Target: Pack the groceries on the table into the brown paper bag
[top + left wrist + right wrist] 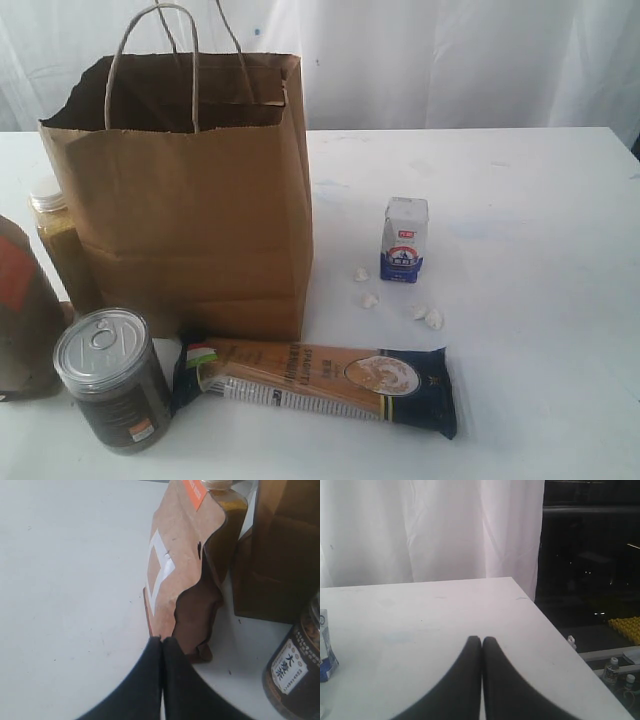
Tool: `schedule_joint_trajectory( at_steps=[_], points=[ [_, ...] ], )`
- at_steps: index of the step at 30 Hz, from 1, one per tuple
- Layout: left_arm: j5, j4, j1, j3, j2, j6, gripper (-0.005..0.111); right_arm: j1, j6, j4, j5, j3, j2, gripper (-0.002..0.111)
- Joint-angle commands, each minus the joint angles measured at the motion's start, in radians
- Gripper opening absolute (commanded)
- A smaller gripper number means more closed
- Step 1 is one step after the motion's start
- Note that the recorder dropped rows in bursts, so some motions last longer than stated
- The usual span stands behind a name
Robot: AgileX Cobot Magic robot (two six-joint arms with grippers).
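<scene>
Left gripper closed, tin can label Chinese chars, carton red logo

The brown paper bag stands upright and open on the white table, its sides creased and its 2 twisted loop handles raised. The yellow-powder jar, pale-capped, stands just beside the bag's left side. A kraft pouch with an orange-red label stands at the left edge, cut off by the frame. The dark tin can, with a silver pull-tab lid, stands upright near the bag's front left corner. The long navy-orange spaghetti pack lies flat just in front of the bag. The small white-blue carton stands upright to the right, apart from the bag. 4 small white lumps lie scattered near its foot.
</scene>
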Motion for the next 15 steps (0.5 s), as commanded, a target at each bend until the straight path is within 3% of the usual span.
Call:
schedule_joint_trajectory(
  at_steps=[1, 8, 10, 15],
  points=[
    [0.001, -0.007, 0.0, 0.0, -0.005, -0.003, 0.0, -0.005, 0.002, -0.007, -0.016, 0.001, -0.003, 0.0],
    [-0.01, -0.007, 0.0, 0.0, -0.005, -0.003, 0.0, -0.005, 0.002, -0.007, -0.016, 0.001, -0.003, 0.0],
    [-0.065, -0.027, 0.0, 0.0, -0.005, -0.017, 0.0, -0.005, 0.002, -0.007, -0.016, 0.001, -0.003, 0.0],
    [-0.304, -0.254, 0.0, 0.0, -0.005, -0.22, 0.0, -0.005, 0.002, -0.005, -0.016, 0.001, -0.003, 0.0]
  ],
)
